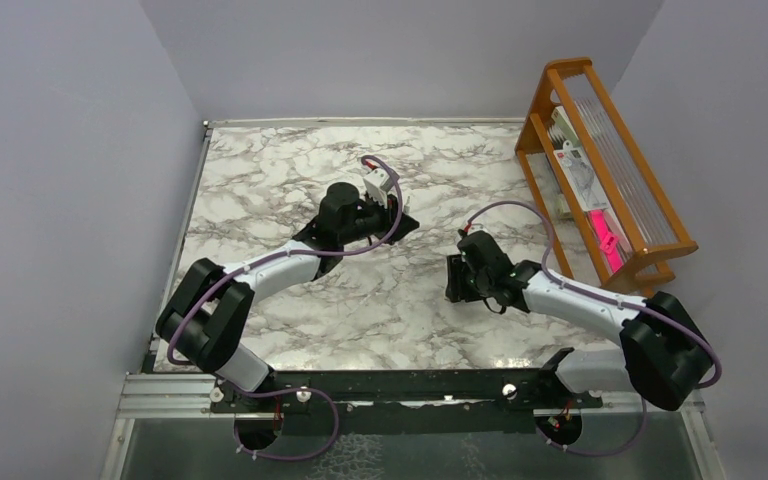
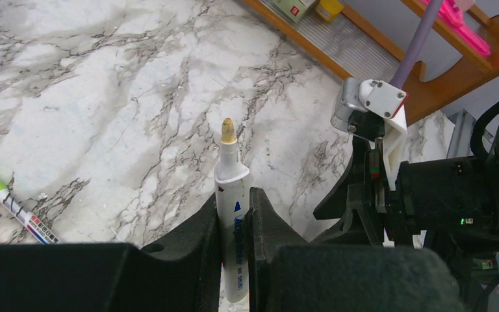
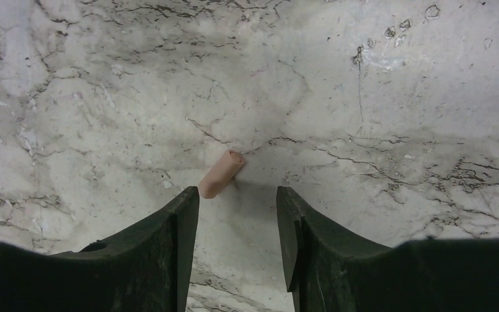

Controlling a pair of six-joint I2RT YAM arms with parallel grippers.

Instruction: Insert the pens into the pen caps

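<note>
on marble table (image 1: pixel 260 180) | left fingers (image 2: pixel 198 250) pinch pen (image 2: pixel 231 195) | right fingers (image 3: pixel 172 237) spread by tan cap (image 3: pixel 221 174)

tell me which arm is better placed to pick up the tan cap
Right. The right hand is open and hangs just over the cap, which lies flat just ahead of it. The left hand is shut on a pen, tip up.

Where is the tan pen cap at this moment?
In the right wrist view, the tan pen cap lies on the marble table, just ahead of the open right gripper.
</note>
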